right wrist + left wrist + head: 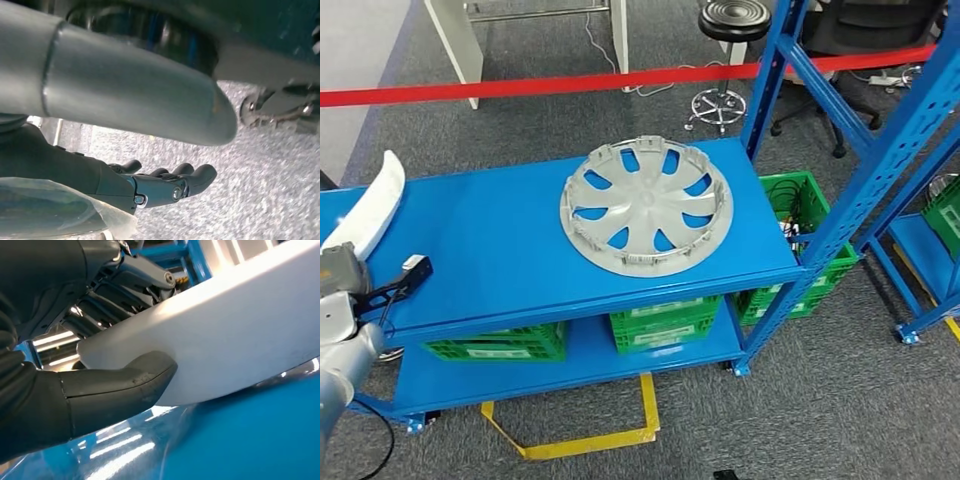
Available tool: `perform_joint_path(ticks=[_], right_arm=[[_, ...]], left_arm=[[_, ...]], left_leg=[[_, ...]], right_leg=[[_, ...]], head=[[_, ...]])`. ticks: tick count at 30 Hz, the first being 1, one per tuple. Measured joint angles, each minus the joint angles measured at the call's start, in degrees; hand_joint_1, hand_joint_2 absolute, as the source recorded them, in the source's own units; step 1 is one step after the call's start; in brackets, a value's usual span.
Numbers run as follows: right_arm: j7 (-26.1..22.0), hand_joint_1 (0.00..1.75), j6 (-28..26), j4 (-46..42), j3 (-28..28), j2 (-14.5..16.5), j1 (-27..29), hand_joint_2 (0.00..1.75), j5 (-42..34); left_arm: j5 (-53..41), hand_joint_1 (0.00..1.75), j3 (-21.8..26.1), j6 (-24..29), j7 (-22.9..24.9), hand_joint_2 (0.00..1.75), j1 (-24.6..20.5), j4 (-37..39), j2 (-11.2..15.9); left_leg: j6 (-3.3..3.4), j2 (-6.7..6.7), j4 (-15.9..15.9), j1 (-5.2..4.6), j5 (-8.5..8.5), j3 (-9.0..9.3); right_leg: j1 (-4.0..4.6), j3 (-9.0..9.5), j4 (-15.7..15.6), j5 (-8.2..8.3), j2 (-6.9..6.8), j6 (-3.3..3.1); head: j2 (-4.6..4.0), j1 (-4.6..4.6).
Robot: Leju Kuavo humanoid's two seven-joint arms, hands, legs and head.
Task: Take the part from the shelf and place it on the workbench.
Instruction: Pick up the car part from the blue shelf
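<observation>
A long white curved part point(370, 203) lies at the far left end of the blue shelf's top board point(493, 250). My left hand point(94, 390) grips it, with the thumb under its edge and the dark fingers point(124, 285) over the top. The part point(234, 325) sits close above the glossy blue board point(245, 440); I cannot tell whether it touches. My left arm point(339, 310) comes in at the lower left. My right hand point(166, 182) hangs over grey carpet, fingers stretched out and holding nothing.
A grey wheel cover point(646, 205) lies flat on the right half of the board. Green crates point(663, 322) stand on the lower board and beside the shelf. A blue upright point(773, 70) rises at the right. Red tape point(546, 85) and a stool point(731, 30) are behind.
</observation>
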Motion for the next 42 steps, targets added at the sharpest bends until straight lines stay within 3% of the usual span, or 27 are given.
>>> perform_joint_path(ticks=[2,3,5,6,7,8,11,13,16,18,20,22,23,25,26,28,31,33,36,37,38,39,42], right_arm=[[0.02,0.00,-0.01,0.00,-0.05,0.00,-0.03,0.00,0.01],[0.01,0.00,-0.02,0.00,-0.14,0.01,-0.10,0.00,-0.01],[-0.03,0.00,-0.08,0.00,-0.41,0.01,-0.14,0.00,-0.05],[-0.05,0.00,-0.12,0.00,-0.61,0.01,-0.10,0.00,-0.08],[-0.08,0.00,-0.16,0.00,-0.79,0.01,-0.04,0.00,-0.10],[-0.08,0.00,-0.20,0.00,-0.96,0.01,0.00,0.00,-0.11],[-0.14,0.00,-0.19,0.00,-1.33,0.01,-0.09,0.00,-0.12],[-0.16,0.00,-0.20,0.00,-1.42,0.01,-0.08,0.00,-0.14],[-0.16,0.00,-0.36,0.00,-1.65,0.01,0.02,0.00,-0.16],[-0.17,0.00,-0.52,0.00,-1.84,0.01,0.02,0.00,-0.05],[-0.18,0.00,-0.62,0.00,-1.97,0.01,-0.01,0.00,0.19],[-0.19,0.00,-0.65,0.00,-2.19,0.01,-0.04,0.00,0.48],[-0.19,0.00,-0.64,0.00,-2.30,0.01,-0.02,0.00,0.66],[-0.22,0.00,-0.57,0.00,-2.52,0.01,0.02,0.00,0.97],[-0.31,0.00,-0.51,0.00,-2.65,0.01,0.03,0.00,1.06],[-0.60,0.00,-0.40,0.01,-2.93,0.01,0.01,0.00,1.08],[-1.00,0.00,-0.41,0.01,-3.61,0.03,0.01,0.00,0.92],[-0.96,0.00,-0.69,0.01,-4.12,0.09,0.06,0.00,0.69],[-0.53,0.00,-1.35,0.00,-4.97,0.10,0.08,0.00,0.11],[-0.36,0.00,-1.53,0.00,-5.34,0.09,0.11,0.00,-0.04],[-0.20,0.00,-1.73,0.00,-5.66,0.08,0.18,0.00,-0.12],[-0.04,0.00,-1.89,0.00,-5.90,0.06,0.24,0.00,-0.10],[0.36,0.00,-2.21,-0.02,-6.19,0.03,0.30,0.00,0.24]], left_arm=[[0.09,1.75,0.54,1.23,-1.75,1.75,0.18,-0.14,-0.14],[0.24,1.75,1.03,1.82,-3.05,1.75,0.44,-0.63,-0.24],[0.55,1.75,2.36,2.55,-6.21,1.75,1.78,-3.07,-0.75],[0.67,1.75,3.08,2.68,-7.82,1.75,2.79,-4.87,-1.11],[0.72,1.75,3.73,2.72,-9.17,1.75,3.78,-6.70,-1.53],[0.74,1.75,4.26,2.72,-10.13,1.75,4.61,-8.37,-1.93],[0.82,1.75,5.46,2.79,-10.83,1.75,5.76,-11.97,-2.71],[0.75,1.75,6.02,2.89,-11.15,1.75,6.18,-13.64,-3.03],[0.02,1.75,7.69,2.97,-15.46,1.75,9.19,-20.90,-4.73],[1.24,1.75,10.33,3.03,-23.78,1.75,11.30,-30.31,-7.64],[5.09,1.75,14.67,3.11,-35.52,1.75,12.07,-39.71,-11.87],[11.39,1.75,19.79,3.18,-46.51,1.75,12.12,-46.18,-16.59],[15.14,1.75,21.54,3.20,-49.93,1.75,12.36,-48.45,-18.79],[23.35,1.75,21.78,3.17,-52.70,1.75,14.24,-52.56,-22.38],[27.78,1.75,20.20,3.17,-52.86,1.75,15.74,-54.68,-23.76],[36.69,1.75,14.95,2.77,-52.89,1.75,19.61,-59.05,-25.55],[51.27,1.75,4.56,-0.58,-53.00,1.75,27.50,-66.43,-26.39],[61.45,1.75,-2.92,-3.65,-53.22,1.75,32.19,-71.46,-26.37],[72.16,1.75,-12.35,-7.16,-53.38,1.75,37.63,-77.19,-26.43],[74.03,1.75,-14.91,-7.98,-53.40,1.75,39.41,-78.64,-26.49],[75.17,1.75,-17.16,-8.54,-53.41,1.75,40.93,-79.85,-26.53],[75.72,1.75,-19.13,-8.75,-53.42,1.75,42.07,-80.89,-26.57],[76.63,1.75,-23.89,-8.37,-53.46,1.75,43.74,-83.51,-26.52]], left_leg=[[-0.55,-0.01,1.29,0.06,-1.11,-0.46],[-0.84,-0.01,3.54,0.11,-2.52,-1.37],[-1.27,0.01,10.92,0.27,-6.08,-4.47],[-1.40,0.01,14.26,0.36,-7.25,-5.95],[-1.47,0.02,15.89,0.45,-7.36,-6.68],[-1.49,0.02,15.32,0.55,-6.37,-6.43],[-1.45,0.02,4.80,0.78,-0.94,-1.60],[-1.11,-0.01,0.70,0.61,-0.15,0.28],[-0.14,0.02,0.15,0.44,-0.34,0.40],[0.76,0.04,-0.08,0.55,-0.19,0.38],[1.36,-0.02,-0.10,0.44,-0.22,0.36],[1.56,0.01,-0.09,0.17,-0.30,0.49],[1.63,0.07,-0.08,0.01,-0.36,0.61],[1.73,0.21,-0.08,-0.26,-0.52,0.89],[1.70,0.21,-0.05,-0.43,-0.62,0.96],[1.47,0.05,0.15,-0.64,-0.59,0.84],[0.92,-0.11,0.39,-0.65,-0.57,0.69],[0.44,-0.08,2.61,-0.59,-2.85,-0.04],[-0.36,-0.04,12.62,-0.13,-9.24,-3.13],[-0.52,-0.04,15.02,-0.01,-10.29,-3.60],[-0.59,-0.03,15.51,0.08,-10.32,-3.21],[-0.59,-0.03,13.75,0.15,-9.36,-1.80],[-0.19,-0.05,2.59,0.13,-5.67,4.84]], right_leg=[[-0.28,0.21,-0.36,0.26,-0.07,-0.51],[-0.44,0.33,-0.51,0.35,-0.10,-0.75],[-0.47,0.41,-0.52,0.30,-0.09,-1.00],[-0.48,0.46,-0.51,0.27,-0.07,-1.03],[-0.49,0.51,-0.49,0.24,-0.05,-1.06],[-0.50,0.58,-0.46,0.21,-0.03,-1.05],[-0.38,0.72,-0.25,-0.05,0.09,-0.72],[-0.19,0.54,-0.08,-0.15,0.19,-0.22],[-0.26,0.17,0.09,-0.44,0.22,0.50],[-0.32,-1.37,3.24,-2.78,0.09,1.02],[-0.35,-4.66,10.42,-6.40,-0.05,1.34],[-0.33,-7.37,15.90,-7.75,-0.06,1.37],[-0.31,-7.45,15.75,-6.83,-0.06,1.27],[-0.25,-4.72,9.65,-2.79,-0.05,0.81],[-0.18,-2.75,5.74,-1.19,-0.02,0.59],[-0.09,-0.04,0.72,0.10,-0.01,0.34],[-0.21,0.63,-0.26,0.20,0.03,0.10],[-0.53,0.67,-0.60,0.57,-0.16,-0.24],[-0.62,0.43,-0.66,0.85,-0.54,-0.53],[-0.61,0.26,-0.62,0.97,-0.57,-0.54],[-0.60,0.01,-0.55,1.14,-0.58,-0.51],[-0.60,-0.27,-0.45,1.34,-0.59,-0.42],[-0.48,-1.04,-0.13,1.99,-0.57,0.13]], head=[[0.00,-0.13],[0.00,-0.22],[0.00,-0.36],[0.00,-0.34],[0.00,-0.35],[0.00,-0.34],[0.00,-0.35],[0.00,-0.29],[0.00,-0.27],[0.00,-0.14],[0.00,0.00],[0.00,-0.01],[0.00,-0.01],[0.00,-0.04],[0.00,-0.06],[0.00,-0.09],[0.00,-0.09],[0.00,-0.28],[0.00,-0.46],[0.00,-0.48],[0.00,-0.49],[0.00,-0.48],[0.00,-0.44]])
